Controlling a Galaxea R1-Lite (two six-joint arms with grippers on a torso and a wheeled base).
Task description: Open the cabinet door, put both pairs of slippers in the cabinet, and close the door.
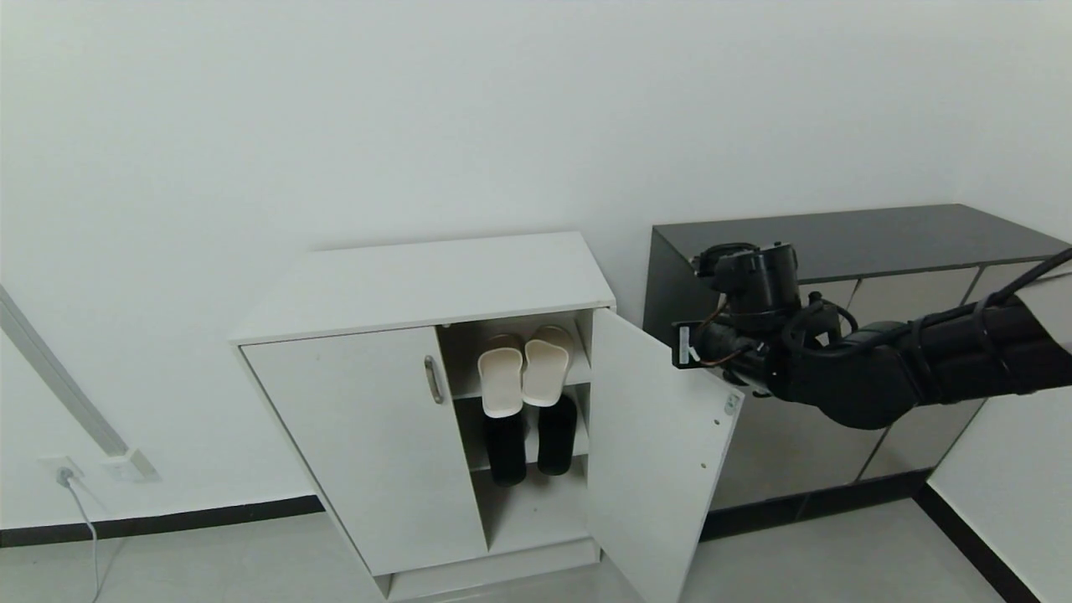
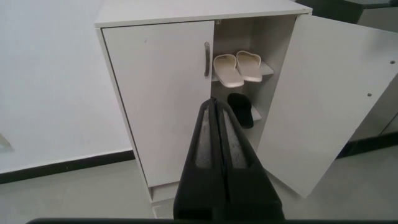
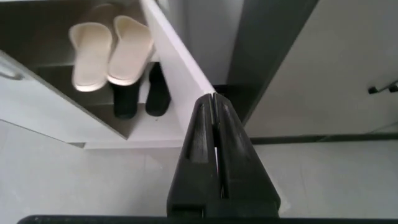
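Black and pressed together with no gap, the left pincer (image 2: 214,107) hung before the white cabinet (image 1: 435,280), facing its closed left door (image 1: 368,444). The right pincer (image 3: 215,102), likewise closed on nothing, sat at the outer edge of the open right door (image 1: 653,444), which stood angled toward the near right; contact could not be judged. Inside, the white slippers (image 1: 523,368) lay side by side on the upper shelf, the black slippers (image 1: 532,440) on the shelf below. A dark sideboard (image 1: 854,234) stood farther right against the wall.

White cabinet (image 1: 435,285); cream slippers (image 1: 523,368); black slippers (image 1: 532,435).
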